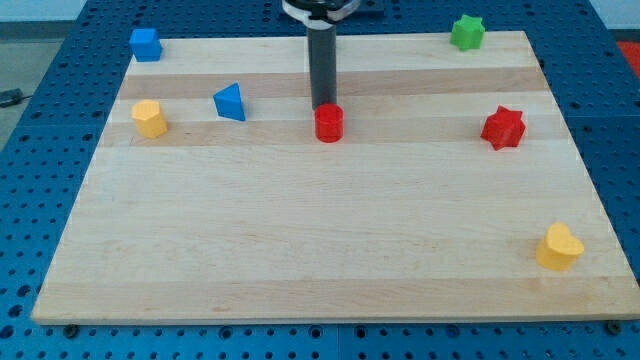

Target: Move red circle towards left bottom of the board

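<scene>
The red circle (329,123) sits on the wooden board (300,230) a little above the board's middle. My tip (323,106) is right behind it, at its upper edge, and seems to touch it. The dark rod comes down from the view's top. The board's left bottom corner lies far to the lower left of the red circle.
A blue triangle (230,103) and a yellow hexagon (149,118) lie to the left of the red circle. A blue cube (145,44) is at the top left. A green star (466,32) is at the top right, a red star (503,127) at the right, a yellow heart (558,247) at the lower right.
</scene>
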Tool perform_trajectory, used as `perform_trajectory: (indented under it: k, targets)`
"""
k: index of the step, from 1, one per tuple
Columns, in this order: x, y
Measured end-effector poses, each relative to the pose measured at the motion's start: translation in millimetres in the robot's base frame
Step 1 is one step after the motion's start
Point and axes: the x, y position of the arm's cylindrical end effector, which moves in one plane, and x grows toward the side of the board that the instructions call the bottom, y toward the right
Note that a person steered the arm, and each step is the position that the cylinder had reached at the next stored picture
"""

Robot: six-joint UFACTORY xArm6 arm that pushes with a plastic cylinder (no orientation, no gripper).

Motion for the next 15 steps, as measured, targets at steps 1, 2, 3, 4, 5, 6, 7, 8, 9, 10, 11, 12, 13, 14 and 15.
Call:
perform_trajectory:
  k: [1,2,3,4,5,6,7,8,9,10,11,12,13,14,15]
  targets:
    - [14,7]
    - [27,11]
    - [36,33]
    - [48,38]
    - [65,32]
    - [66,7]
    - [71,-26]
    - [91,-49]
    - [116,-53]
    - [124,-37]
    - [134,-8]
    - [161,6]
    - [182,8]
    - [201,2]
    - [210,-14]
